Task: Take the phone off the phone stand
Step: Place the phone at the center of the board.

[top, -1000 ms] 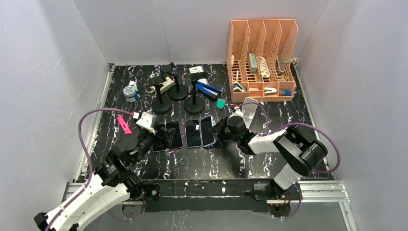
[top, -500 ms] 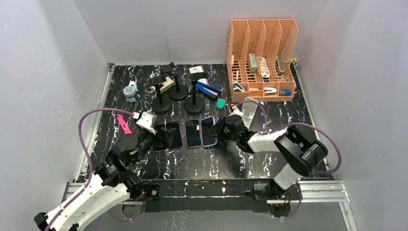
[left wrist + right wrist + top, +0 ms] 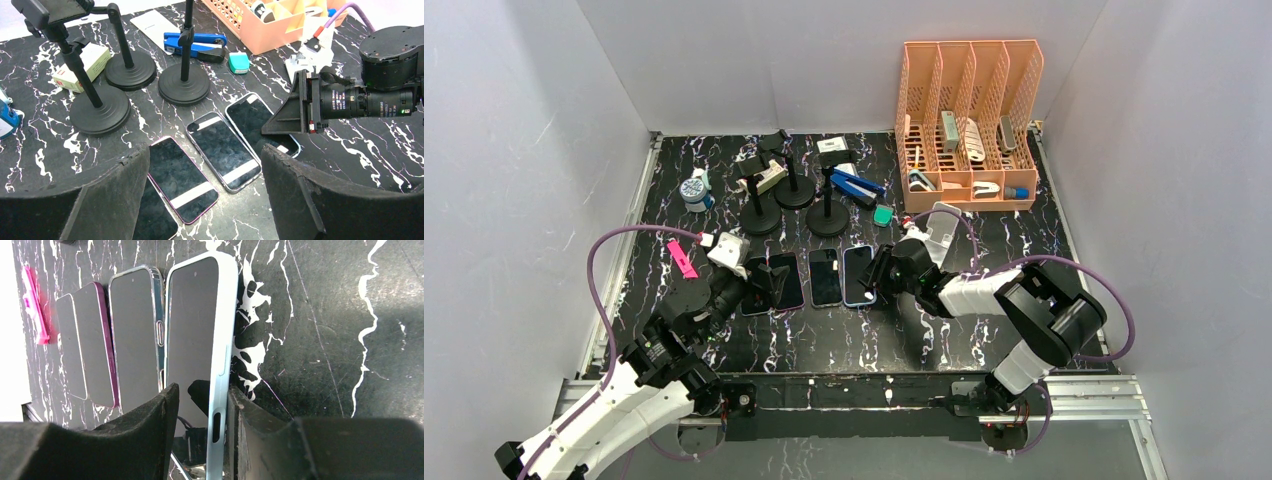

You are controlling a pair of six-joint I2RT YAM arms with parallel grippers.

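Black marbled tabletop [image 3: 824, 340] inside grey walls carries everything, with the orange organiser [image 3: 969, 130] at its far right as the fixed mark. Left of the organiser and nearer the arms, the light-blue phone [image 3: 195, 325] lies flat, off any stand. Its long axis runs from the arms toward the back wall. The right gripper [image 3: 202, 392] is at the end nearer the arms, jaws narrow and opening. This arm is plainly the closer one, so the next move is, I judge, simply to let go. The left gripper [image 3: 205, 150] hangs further left of the organiser, jaws wide and holding nothing. By count there are four phones in one row, the blue one and three others [image 3: 824, 277]. Three black stands [image 3: 828, 222] are behind them, and none visibly holds a phone.
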